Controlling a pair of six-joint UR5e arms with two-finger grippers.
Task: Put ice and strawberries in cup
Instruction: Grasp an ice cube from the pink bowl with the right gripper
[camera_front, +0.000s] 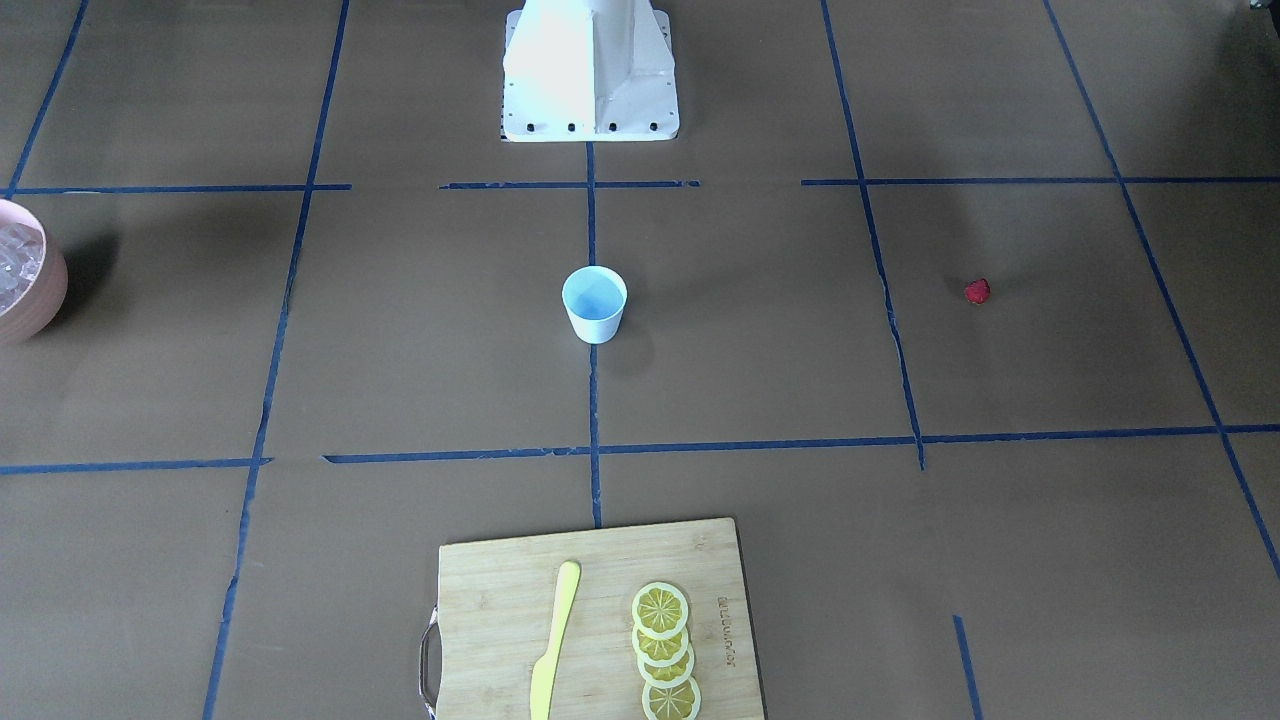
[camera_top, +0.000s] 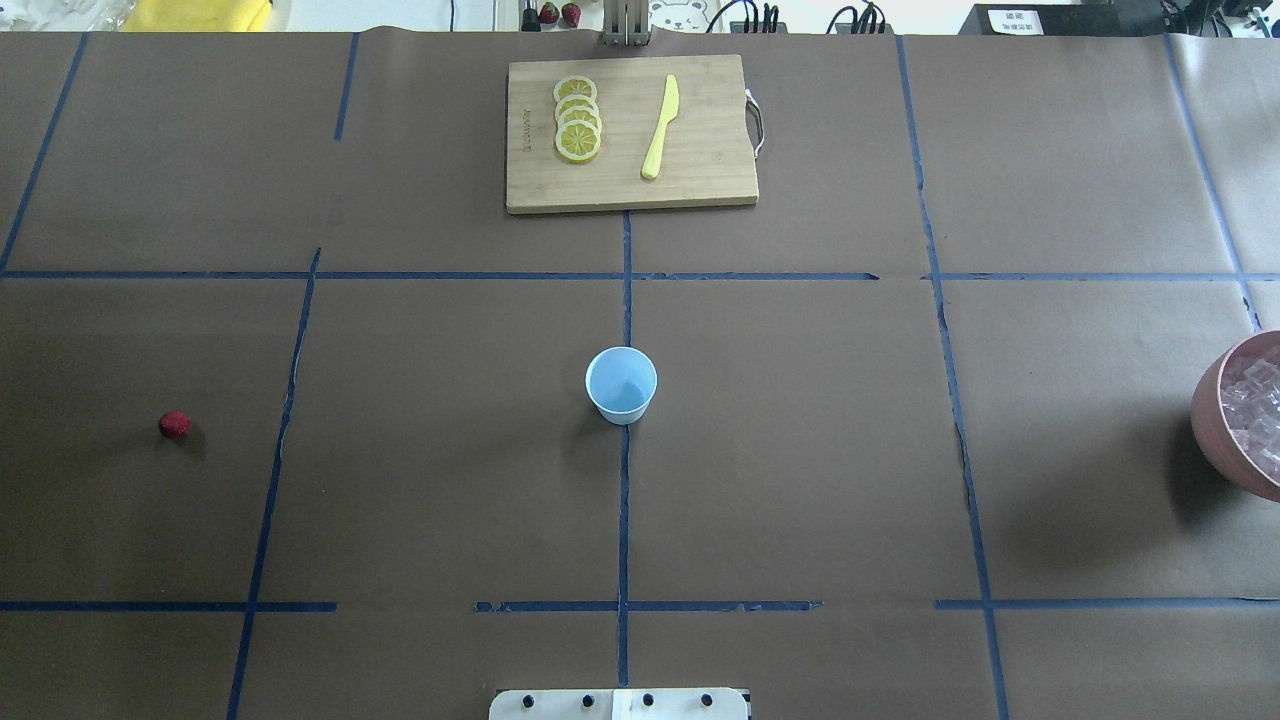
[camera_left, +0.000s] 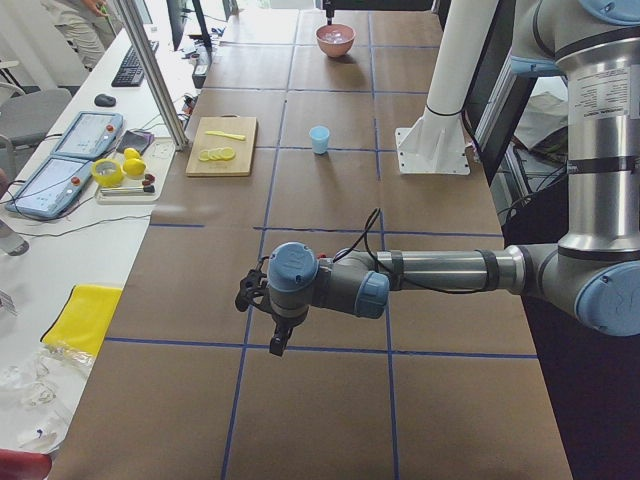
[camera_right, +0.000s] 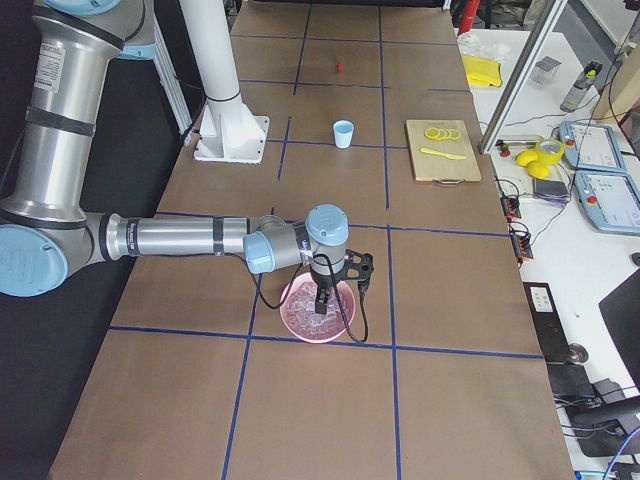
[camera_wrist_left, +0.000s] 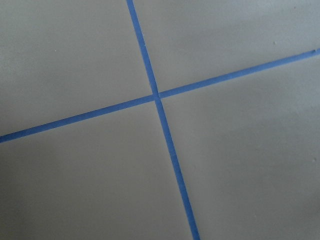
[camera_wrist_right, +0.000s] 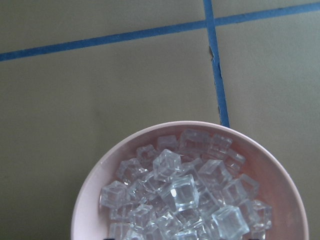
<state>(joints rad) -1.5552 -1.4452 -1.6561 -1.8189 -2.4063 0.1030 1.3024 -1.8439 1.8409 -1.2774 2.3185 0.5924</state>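
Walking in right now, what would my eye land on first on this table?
Probably the pink bowl heaped with clear ice at the table's end on the robot's right, with the right gripper poised over it. Then the pale blue cup alone at the centre, and a tiny red strawberry far off on the robot's left side.

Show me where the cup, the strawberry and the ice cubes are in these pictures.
cup (camera_top: 621, 384): overhead view, on its inner floor, seen through the open rim.
strawberry (camera_top: 174, 425): overhead view, on the middle of the berry.
ice cubes (camera_wrist_right: 180, 192): right wrist view, on the top face of the central cube.
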